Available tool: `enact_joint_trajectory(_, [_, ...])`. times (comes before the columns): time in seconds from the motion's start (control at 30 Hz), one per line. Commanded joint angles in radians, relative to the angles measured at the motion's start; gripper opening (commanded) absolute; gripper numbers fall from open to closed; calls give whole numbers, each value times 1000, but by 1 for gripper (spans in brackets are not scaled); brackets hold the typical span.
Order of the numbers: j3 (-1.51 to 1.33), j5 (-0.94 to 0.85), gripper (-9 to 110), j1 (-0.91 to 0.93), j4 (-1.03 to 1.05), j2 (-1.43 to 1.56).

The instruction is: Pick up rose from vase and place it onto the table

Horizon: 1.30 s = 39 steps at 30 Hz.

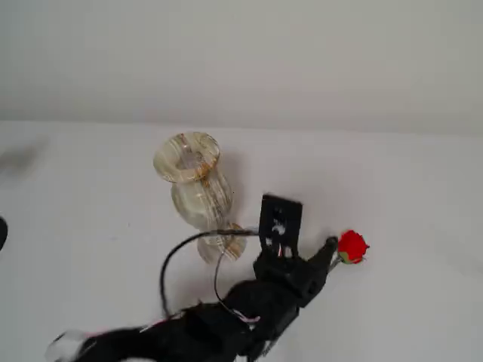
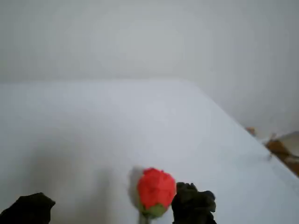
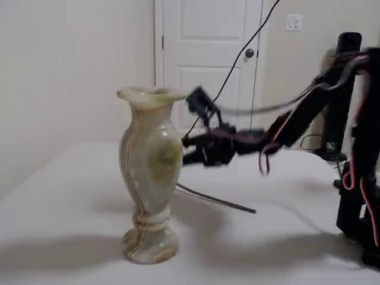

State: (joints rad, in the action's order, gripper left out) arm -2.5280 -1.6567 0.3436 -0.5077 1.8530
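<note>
The rose point(image 1: 352, 246) lies on the white table point(image 1: 423, 196) to the right of the vase, its red bloom just past my fingertips. In the wrist view the bloom point(image 2: 156, 189) rests low by the right finger point(image 2: 194, 205), casting a shadow on the table point(image 2: 117, 121). The left finger point(image 2: 28, 210) is far off. My gripper point(image 2: 110, 209) is open and also shows in both fixed views point(image 1: 329, 252) point(image 3: 191, 149). The thin stem point(image 3: 217, 200) slants along the table behind the marbled vase point(image 3: 148, 172), which stands upright and empty point(image 1: 192, 188).
The table's right edge point(image 2: 243, 128) drops off to brown items on the floor point(image 2: 280, 148). The arm's black base and red wires point(image 3: 356, 196) stand at the right in a fixed view. A black cable point(image 1: 170, 260) loops beside the vase's foot.
</note>
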Motion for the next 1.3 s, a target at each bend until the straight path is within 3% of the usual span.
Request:
enact_joint_trajectory(0.0, [69,183,35,-21,555,468])
enact_joint_trajectory(0.27, [250,612,18,-114,1262,804])
enact_joint_trajectory(0.43, [258,900,1,-187,1519,980])
enact_joint_trajectory(0.53, [249,1066,0,-216,1638,1052])
enact_joint_trajectory(0.7, [133,1331,3,-301,1743,1238])
enact_joint_trajectory(0.87, [-48,1351,0,-440,1815,1471])
enact_joint_trajectory(1.27, [-316,1471,0,-558,1796,1471])
